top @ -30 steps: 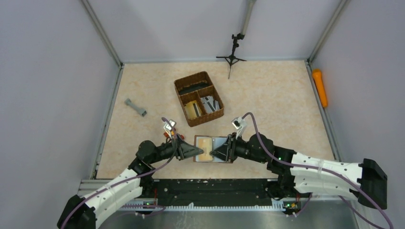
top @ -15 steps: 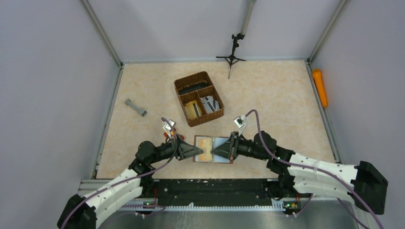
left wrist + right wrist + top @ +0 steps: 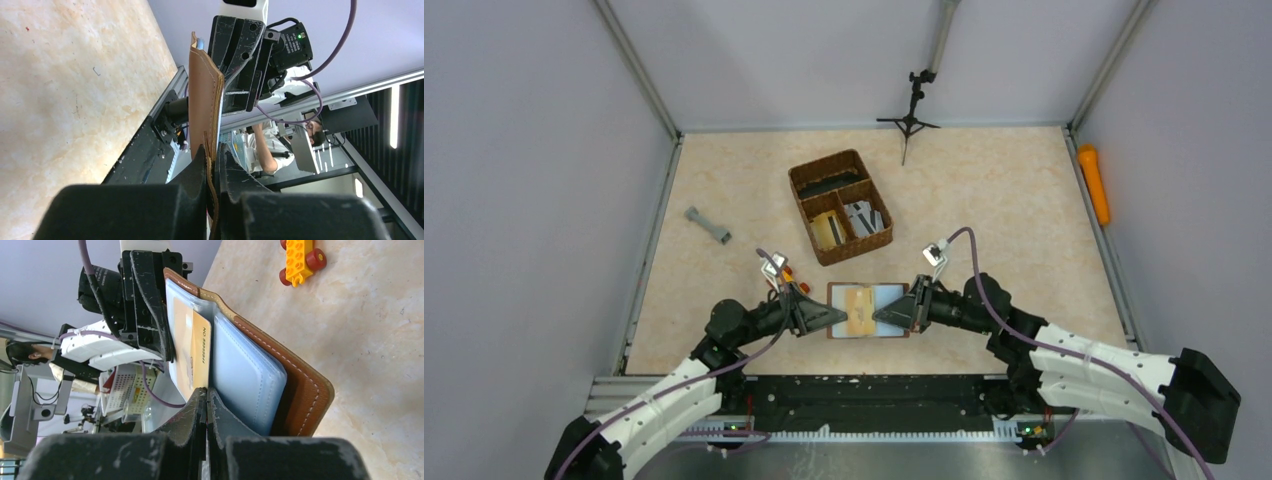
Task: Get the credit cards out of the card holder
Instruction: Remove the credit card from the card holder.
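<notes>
Pinching the card holder (image 3: 300, 387) from both sides, I have it spread open between the two arms, near the front edge of the table (image 3: 984, 200). My left gripper (image 3: 212, 160) is clamped on the brown leather edge of one half. My right gripper (image 3: 206, 395) has its fingers pressed together at the lower edge of the gold credit card (image 3: 190, 350); I judge it has the card nipped, possibly with a bit of sleeve.

By my reading the job is barely begun: that card is already partly out of its pocket, and I see no card lying loose beside the holder. The rest of the pull-out is what's left, along with any cards hidden in the pale blue sleeves (image 3: 245, 375), which I can't see into.

Count: one holder, one card on show, two grippers, one woven basket (image 3: 858, 250) with three compartments; whether its flat contents are cards, I can't tell. One yellow toy block (image 3: 300, 255) lies beyond.
</notes>
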